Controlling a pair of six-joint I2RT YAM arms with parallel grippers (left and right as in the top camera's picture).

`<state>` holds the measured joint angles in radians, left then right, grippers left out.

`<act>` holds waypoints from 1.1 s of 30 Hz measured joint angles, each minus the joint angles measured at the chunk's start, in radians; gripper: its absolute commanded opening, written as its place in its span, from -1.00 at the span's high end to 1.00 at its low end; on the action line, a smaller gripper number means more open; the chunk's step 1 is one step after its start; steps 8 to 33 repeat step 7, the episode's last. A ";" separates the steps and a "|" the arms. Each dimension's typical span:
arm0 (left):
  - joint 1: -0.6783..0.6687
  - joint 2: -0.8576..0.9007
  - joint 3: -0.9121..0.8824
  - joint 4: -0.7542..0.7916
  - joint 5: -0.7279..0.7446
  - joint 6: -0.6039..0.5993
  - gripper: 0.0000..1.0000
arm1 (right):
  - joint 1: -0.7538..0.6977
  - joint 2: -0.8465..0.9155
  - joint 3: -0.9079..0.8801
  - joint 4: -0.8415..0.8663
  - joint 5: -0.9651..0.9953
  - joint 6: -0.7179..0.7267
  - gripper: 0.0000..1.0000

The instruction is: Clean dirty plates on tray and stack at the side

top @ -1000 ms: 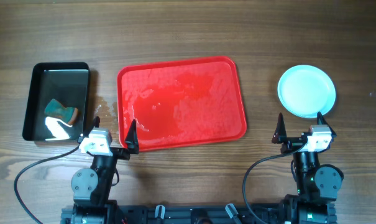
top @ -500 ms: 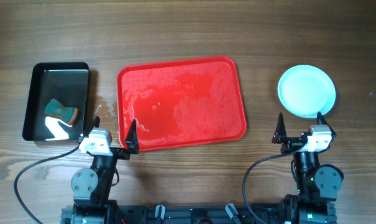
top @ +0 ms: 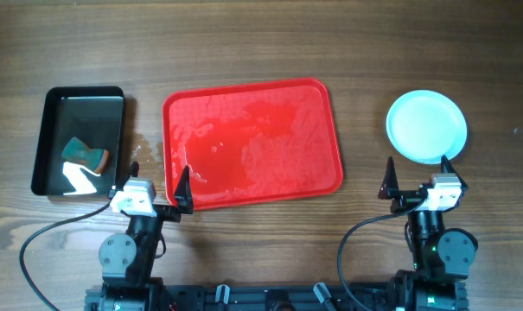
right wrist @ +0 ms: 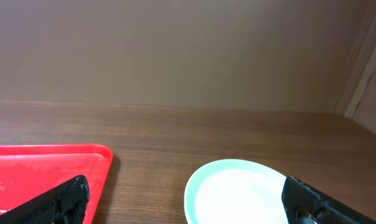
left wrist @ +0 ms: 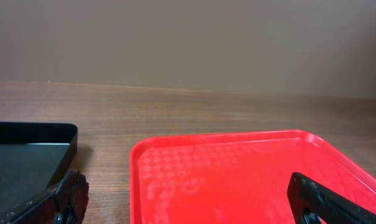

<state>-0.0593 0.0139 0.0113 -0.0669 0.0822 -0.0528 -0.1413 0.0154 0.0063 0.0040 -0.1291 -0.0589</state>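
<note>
Comparing the last second, we see nothing has moved: the left fingers (top: 184,188) and right fingers (top: 389,180) sit parked at the near edge, spread apart and holding nothing. The tray (top: 252,142) carries no plates and only looks wet. The plates (top: 426,126) sit clean-topped on the bench (top: 261,43) to its right, count unclear. We judge the task finished. The black pan (top: 79,108) holds a sponge (top: 86,155).

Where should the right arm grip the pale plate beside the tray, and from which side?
Probably the near rim of the plate, the edge facing the open right gripper. The plate lies flat and shallow on the table, so only its thin rim offers a pinch; come in low from the robot's side, one finger over the rim, one under.
</note>
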 measured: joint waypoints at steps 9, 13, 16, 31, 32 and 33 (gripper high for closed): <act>0.000 0.000 0.000 0.000 0.000 0.000 -1.00 | 0.000 0.000 0.000 0.000 0.000 0.000 -1.00; 0.000 0.000 0.000 0.000 0.000 0.000 -1.00 | 0.000 0.000 0.000 0.000 0.000 0.000 -1.00; 0.000 0.000 0.000 0.000 0.000 0.000 -1.00 | 0.000 0.000 0.000 0.000 0.000 0.000 -1.00; 0.000 0.000 0.000 0.000 0.000 0.000 -1.00 | 0.000 0.000 0.000 0.000 0.000 0.000 -1.00; 0.000 0.000 0.000 0.000 0.000 0.000 -1.00 | 0.000 0.000 0.000 0.000 0.000 0.000 -1.00; 0.000 0.000 0.000 0.000 0.000 0.000 -1.00 | 0.000 0.000 0.000 0.000 0.000 0.000 -1.00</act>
